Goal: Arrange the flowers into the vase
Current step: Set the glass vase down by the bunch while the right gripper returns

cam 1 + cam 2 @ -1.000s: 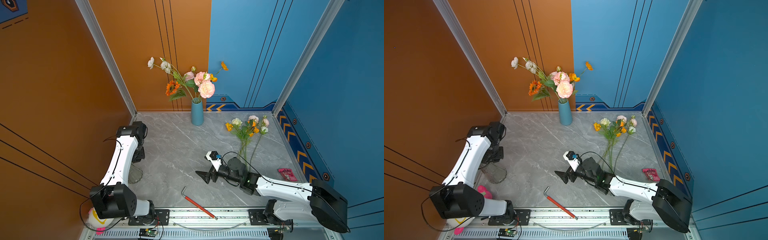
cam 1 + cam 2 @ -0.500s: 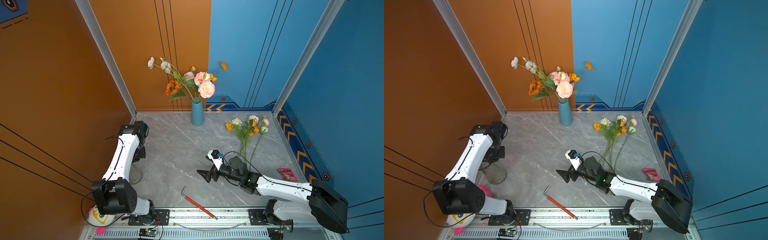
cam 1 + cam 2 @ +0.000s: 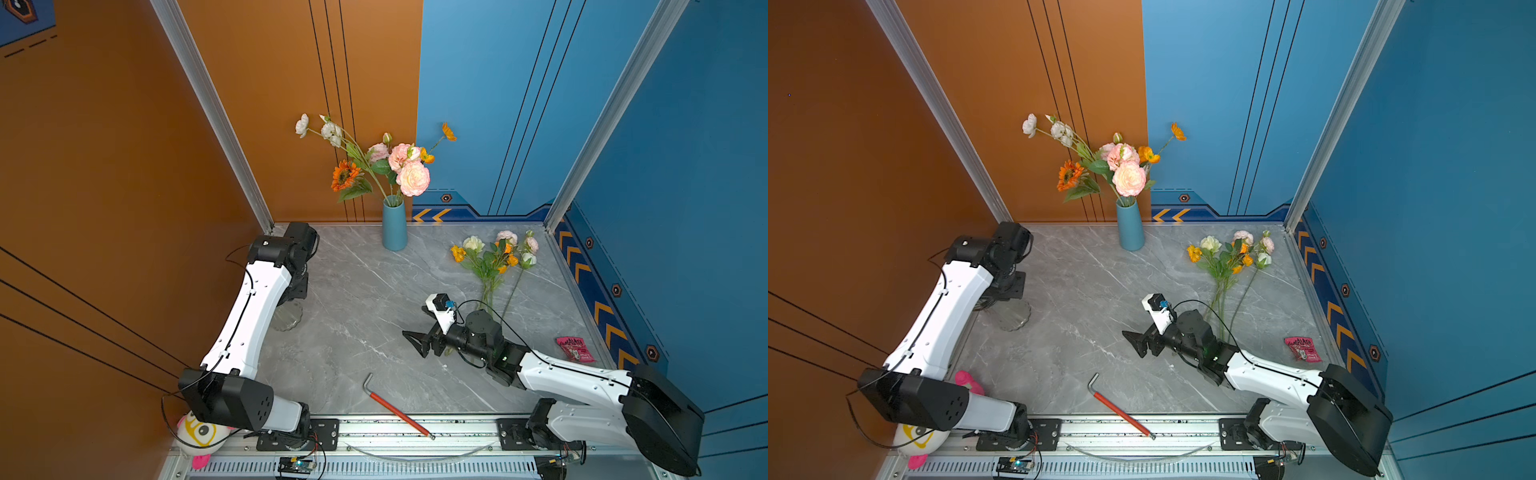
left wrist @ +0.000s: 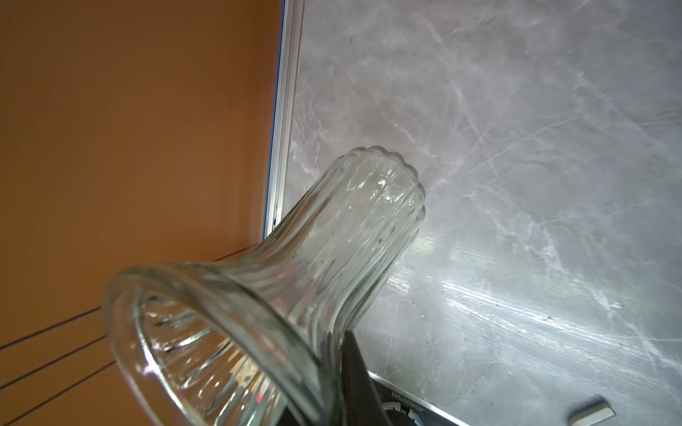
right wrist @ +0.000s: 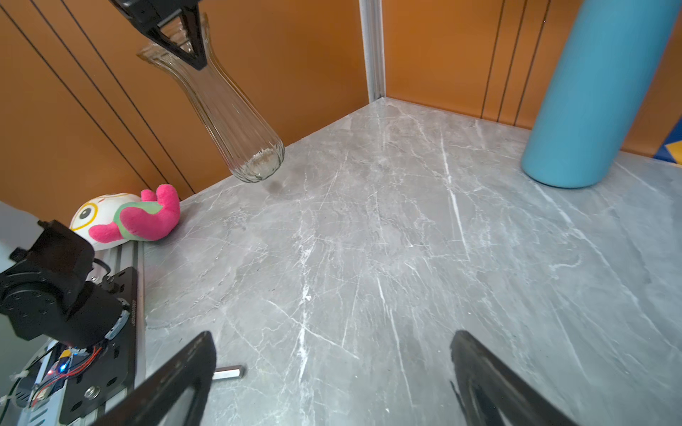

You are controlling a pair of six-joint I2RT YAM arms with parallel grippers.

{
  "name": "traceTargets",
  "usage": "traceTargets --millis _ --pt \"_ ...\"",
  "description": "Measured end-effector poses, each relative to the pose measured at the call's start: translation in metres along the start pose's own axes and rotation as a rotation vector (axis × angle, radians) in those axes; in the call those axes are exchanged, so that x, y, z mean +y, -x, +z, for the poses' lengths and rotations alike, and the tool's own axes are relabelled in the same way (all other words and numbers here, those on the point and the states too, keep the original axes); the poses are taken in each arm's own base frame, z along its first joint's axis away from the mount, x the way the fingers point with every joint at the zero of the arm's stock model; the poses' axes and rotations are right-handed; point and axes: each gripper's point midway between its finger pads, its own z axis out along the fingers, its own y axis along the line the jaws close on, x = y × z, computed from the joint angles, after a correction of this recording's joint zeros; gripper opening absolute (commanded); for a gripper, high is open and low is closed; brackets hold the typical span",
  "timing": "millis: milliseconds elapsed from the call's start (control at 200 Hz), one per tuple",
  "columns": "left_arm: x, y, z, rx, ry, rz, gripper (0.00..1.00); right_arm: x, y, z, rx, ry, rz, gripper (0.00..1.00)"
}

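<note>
A clear ribbed glass vase [image 5: 228, 110] hangs tilted near the orange left wall, its base just above the table. My left gripper [image 5: 192, 55] is shut on its flared rim, with one finger [image 4: 354, 369] outside the glass. In both top views the vase [image 3: 286, 320] [image 3: 1013, 316] shows partly under the left arm. Loose flowers [image 3: 490, 257] [image 3: 1229, 257] lie on the table at the back right. My right gripper [image 3: 415, 343] [image 3: 1133, 344] [image 5: 334, 343] stands open and empty, low over the middle of the table, with the flowers' stems behind it.
A blue vase [image 3: 394, 226] [image 5: 590, 92] holding a bouquet [image 3: 399, 166] stands at the back wall. A red-handled hex key [image 3: 395, 409] lies at the front edge, a pink packet [image 3: 575, 348] at the right wall, a plush toy [image 5: 121, 217] at the front left corner.
My left gripper has closed on the glass vase's rim, and the vase has tipped and shifted a little toward the back. The right gripper has edged slightly, still open.
</note>
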Motion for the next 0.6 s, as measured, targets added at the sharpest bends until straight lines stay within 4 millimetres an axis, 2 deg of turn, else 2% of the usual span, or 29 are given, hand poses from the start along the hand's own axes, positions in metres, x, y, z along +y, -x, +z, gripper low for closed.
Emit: traceTargets --millis 80,140,280,425,596 --pt "-0.027 0.019 -0.022 -0.079 -0.041 0.075 0.0 -0.015 0.007 -0.007 -0.027 -0.046 0.016 1.0" --pt "-0.055 0.032 -0.035 -0.124 -0.069 0.157 0.0 -0.026 0.013 -0.012 -0.049 -0.079 0.028 1.0" --pt "-0.124 0.049 -0.052 -0.176 -0.122 0.32 0.0 -0.05 0.02 -0.026 -0.089 -0.155 0.056 1.0" --pt "-0.18 0.051 -0.061 -0.194 -0.17 0.455 0.0 -0.072 0.02 -0.037 -0.112 -0.224 0.09 1.0" --pt "-0.216 0.039 -0.071 -0.199 -0.22 0.567 0.0 -0.081 0.02 -0.041 -0.119 -0.251 0.11 1.0"
